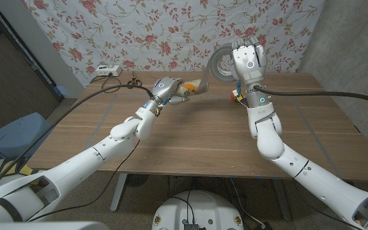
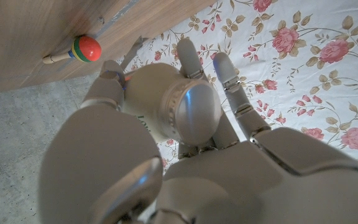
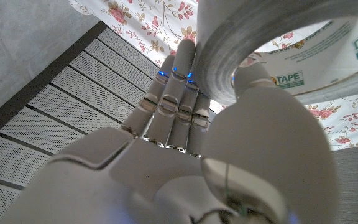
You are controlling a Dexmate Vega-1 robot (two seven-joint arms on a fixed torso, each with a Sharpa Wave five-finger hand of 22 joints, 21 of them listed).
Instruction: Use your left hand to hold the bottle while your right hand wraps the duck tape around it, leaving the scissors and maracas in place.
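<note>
Step in hand judged: tape wrapped round bottle. Strip best kept taut, roll circled close.

Bottle [image 1: 183,90] gripped in left hand [image 1: 166,89], held above table [image 1: 197,144], far side. Duck tape roll [image 1: 221,64] held raised in right hand [image 1: 246,61]; strip stretched from roll to bottle. Maraca [image 2: 81,49] seen lying on table.

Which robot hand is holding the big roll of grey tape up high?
The right robot hand grips the tape roll, raised above the table. The left robot hand holds the bottle instead, lower down.
</note>
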